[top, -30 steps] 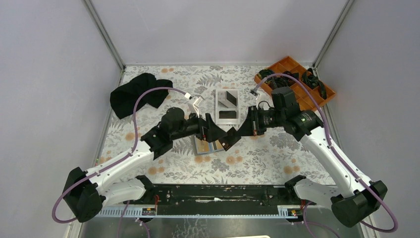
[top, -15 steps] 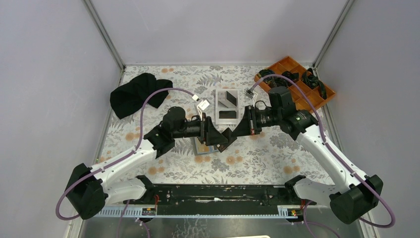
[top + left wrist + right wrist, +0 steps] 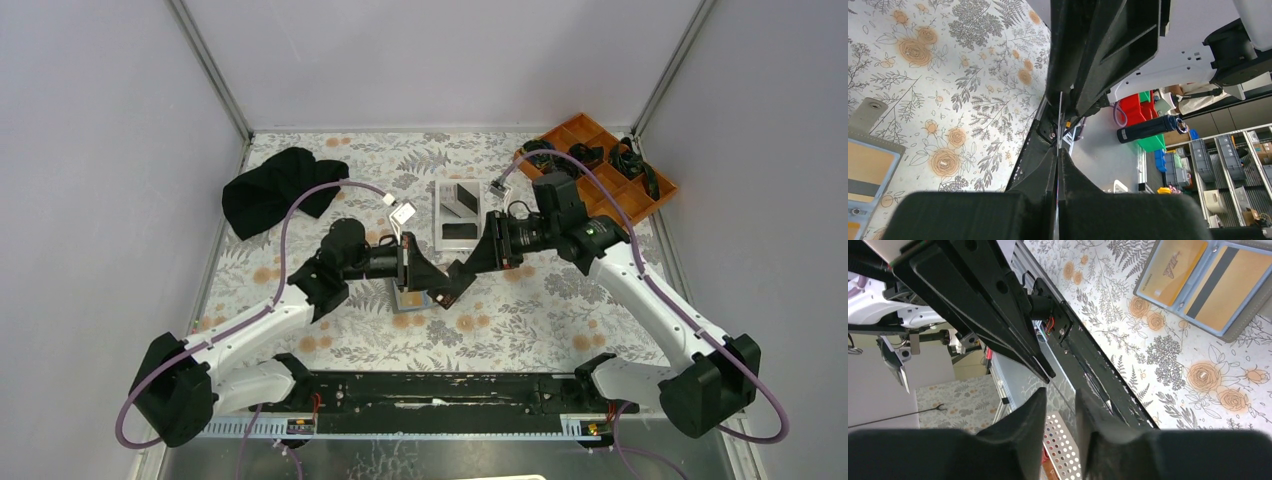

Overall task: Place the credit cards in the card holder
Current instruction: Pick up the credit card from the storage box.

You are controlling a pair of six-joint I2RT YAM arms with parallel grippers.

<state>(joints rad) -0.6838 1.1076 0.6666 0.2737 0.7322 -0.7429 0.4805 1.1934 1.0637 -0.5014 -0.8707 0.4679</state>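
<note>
Both grippers meet above the mat's middle. My left gripper (image 3: 438, 284) (image 3: 1058, 152) is shut on a thin credit card (image 3: 1060, 117), seen edge-on as a pale line running up to the right fingers (image 3: 1108, 45). My right gripper (image 3: 456, 283) (image 3: 1060, 392) has its jaws parted around the card's other end. The card holder (image 3: 408, 298) (image 3: 868, 165) (image 3: 1208, 280) lies open on the mat below them, pale blue inside, with orange-gold cards (image 3: 1173, 270) in its slots. Two dark cards (image 3: 459, 232) lie in the white tray (image 3: 438, 215).
A black cloth (image 3: 270, 190) lies at the back left. An orange compartment tray (image 3: 570, 135) with dark parts sits at the back right. Purple cables loop over both arms. The black rail (image 3: 440, 390) runs along the table's near edge.
The left jaws have closed on the card. The right jaws, shut before, have parted. The right gripper has shifted slightly left.
</note>
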